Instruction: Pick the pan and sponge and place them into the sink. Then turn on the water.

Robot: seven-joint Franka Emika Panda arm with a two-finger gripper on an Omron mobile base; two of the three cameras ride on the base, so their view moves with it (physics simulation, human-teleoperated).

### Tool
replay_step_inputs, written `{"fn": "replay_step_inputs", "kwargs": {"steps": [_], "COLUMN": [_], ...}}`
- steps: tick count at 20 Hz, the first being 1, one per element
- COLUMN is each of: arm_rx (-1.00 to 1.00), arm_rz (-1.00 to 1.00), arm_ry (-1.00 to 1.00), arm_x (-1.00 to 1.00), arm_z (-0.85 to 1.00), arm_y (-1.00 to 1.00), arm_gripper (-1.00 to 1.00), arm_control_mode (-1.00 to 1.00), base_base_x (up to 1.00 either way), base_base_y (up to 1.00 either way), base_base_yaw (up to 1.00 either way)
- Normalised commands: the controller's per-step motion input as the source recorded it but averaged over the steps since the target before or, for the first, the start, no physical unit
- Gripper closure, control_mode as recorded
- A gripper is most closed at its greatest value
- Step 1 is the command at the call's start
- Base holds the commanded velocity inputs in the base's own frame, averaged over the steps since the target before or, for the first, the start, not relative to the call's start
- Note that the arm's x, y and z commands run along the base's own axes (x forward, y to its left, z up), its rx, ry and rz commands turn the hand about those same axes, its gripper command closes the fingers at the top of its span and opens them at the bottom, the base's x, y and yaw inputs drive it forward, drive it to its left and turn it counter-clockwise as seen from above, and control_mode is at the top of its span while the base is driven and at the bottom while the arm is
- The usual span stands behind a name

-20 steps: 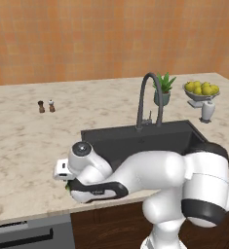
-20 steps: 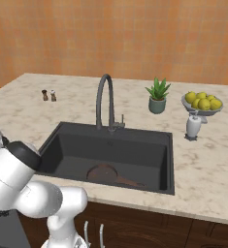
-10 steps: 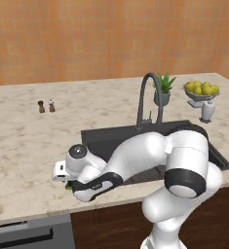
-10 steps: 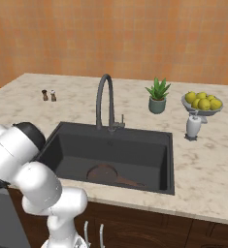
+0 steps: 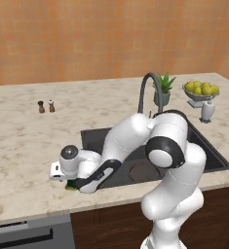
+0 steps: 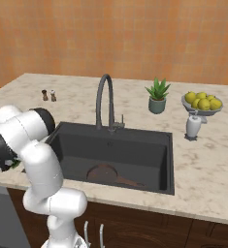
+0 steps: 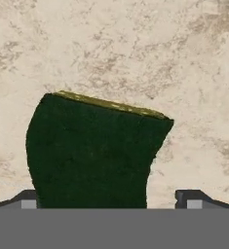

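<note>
Green with a yellow edge, the small rectangular sponge [image 7: 94,151] lies on the beige marble counter [image 7: 184,73] between the fully open, empty jaws of the gripper [image 7: 108,199]. Better descend straight, centred, then close gently.

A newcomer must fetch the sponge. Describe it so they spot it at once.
Start at the large dark grey sink basin. On the beige marble counter beside it, under the open gripper, lies the small rectangular sponge: dark green with a yellow edge.
</note>
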Motion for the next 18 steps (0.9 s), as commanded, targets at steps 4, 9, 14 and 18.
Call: {"fn": "replay_step_inputs", "kwargs": {"steps": [4, 9, 14, 18], "arm_rx": [-0.08, -0.02, 0.01, 0.04], "arm_rz": [-0.01, -0.07, -0.14, -0.28], "arm_ry": [0.0, 0.0, 0.0, -0.01], "arm_x": [0.12, -0.08, -0.19, -0.22], "arm_z": [-0.43, -0.53, -0.49, 0.14], "arm_y": [0.27, 0.04, -0.13, -0.49], "arm_gripper": [-1.0, 1.0, 1.0, 1.0], "arm_control_mode": [-1.0, -1.0, -1.0, -1.0], "base_base_x": [0.0, 0.0, 0.0, 0.0], "base_base_y": [0.0, 0.0, 0.0, 0.0], "base_base_yaw": [0.0, 0.0, 0.0, 0.0]}}
